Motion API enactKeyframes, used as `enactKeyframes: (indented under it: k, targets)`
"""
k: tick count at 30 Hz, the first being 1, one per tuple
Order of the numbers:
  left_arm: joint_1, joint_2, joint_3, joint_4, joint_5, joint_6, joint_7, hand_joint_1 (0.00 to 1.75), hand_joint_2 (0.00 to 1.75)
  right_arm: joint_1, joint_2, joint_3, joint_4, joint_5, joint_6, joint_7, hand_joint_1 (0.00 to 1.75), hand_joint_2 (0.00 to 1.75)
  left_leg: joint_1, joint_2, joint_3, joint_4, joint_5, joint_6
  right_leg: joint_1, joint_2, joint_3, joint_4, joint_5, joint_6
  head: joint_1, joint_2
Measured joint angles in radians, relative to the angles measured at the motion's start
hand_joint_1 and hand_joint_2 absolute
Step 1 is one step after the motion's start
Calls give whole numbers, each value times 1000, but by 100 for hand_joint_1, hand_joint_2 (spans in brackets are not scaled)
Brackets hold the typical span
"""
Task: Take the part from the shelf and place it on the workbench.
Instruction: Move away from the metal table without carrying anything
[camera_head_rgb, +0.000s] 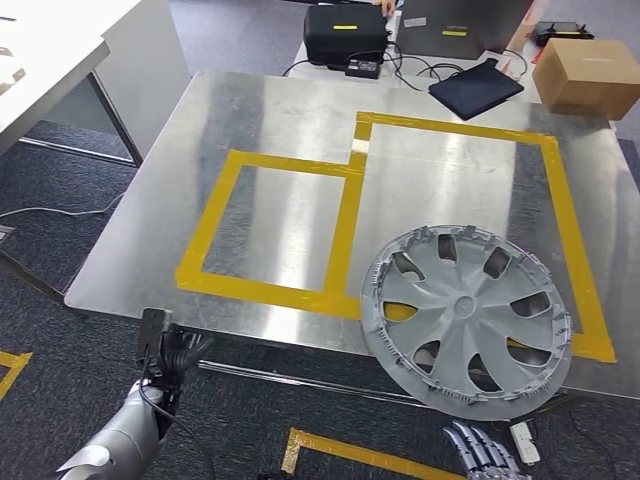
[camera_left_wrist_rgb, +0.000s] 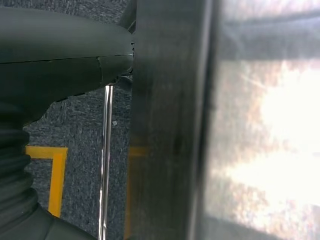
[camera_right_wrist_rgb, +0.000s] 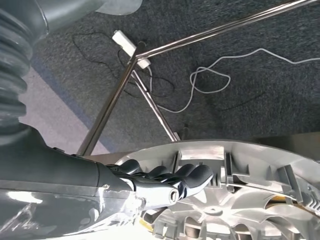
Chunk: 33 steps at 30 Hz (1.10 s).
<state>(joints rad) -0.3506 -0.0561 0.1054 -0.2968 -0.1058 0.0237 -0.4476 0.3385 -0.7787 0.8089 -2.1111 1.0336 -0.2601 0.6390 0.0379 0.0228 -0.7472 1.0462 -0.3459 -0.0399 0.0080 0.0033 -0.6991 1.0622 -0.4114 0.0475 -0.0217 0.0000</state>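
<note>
**Wheel cover on workbench, overhanging the near edge; right hand just off its near rim**

Item: wheel cover (camera_head_rgb: 466, 318), grey plastic, round, spoked with open slots. It has no long axis; it lies flat, face down. It sits on the metal workbench (camera_head_rgb: 302, 120) at about 5 o'clock of the tabletop, partly inside the larger yellow tape outline (camera_head_rgb: 562, 210). Its near rim passes over the tape and projects beyond the table's front edge.

Right hand (camera_head_rgb: 483, 450): low in the head view, just off the cover's rim at 6 o'clock. From it the cover lies straight ahead at 12 o'clock. In the right wrist view the dark fingers (camera_right_wrist_rgb: 177, 176) lie extended together in front of the clipped back of the cover (camera_right_wrist_rgb: 241, 165). Whether they touch the plastic cannot be told, nor whether the thumb bears on the top face, so the grip is undetermined.

Left hand (camera_head_rgb: 162, 350): near the table's front edge at about 7 o'clock, well apart from the cover. The left wrist view shows the table edge close by and nothing between thumb and table; how its fingers lie cannot be made out.

Judgement: the right hand is far the nearer. The placing looks nearly complete, but the overhang means a careless pull toward 6 o'clock could drag or tip the cover off the edge.

Containers: cardboard box (camera_head_rgb: 589, 72), closed, at 1 o'clock beyond the workbench; black case (camera_head_rgb: 343, 32), closed, at 12 o'clock. Contents unseen.
</note>
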Motion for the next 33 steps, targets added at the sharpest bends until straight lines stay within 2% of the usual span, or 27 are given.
enactKeyframes:
  k: [8, 16, 28, 33]
  targets:
    - [8, 4, -7, -12, 2, -3, -7, 0, 0, 52, 17, -22, -38, 52, -90, 0, 0, 175, 0, -1, 0, 0, 0, 0, 0, -1, 0, 0, 0, 0, 0, 0]
    - [17, 6, -7, -23, 9, -6, -14, 0, 0, 84, 40, -38, -79, 82, -115, 0, 0, 175, 0, -1, 0, 0, 0, 0, 0, -1, 0, 0, 0, 0, 0, 0]
    - [38, 11, -5, -50, 31, -53, -32, 0, 0, 105, 116, -41, -102, 109, -223, 0, 0, 175, 0, -1, 0, 0, 0, 0, 0, 0, -1, 0, 0, 0, 0, 0]
    - [47, 11, -4, -58, 45, -68, -35, 0, 0, 104, 127, -35, -102, 101, -244, 0, 0, 175, 0, -1, -1, 0, 0, 0, 0, -1, -2, 0, 0, 0, 0, 0]
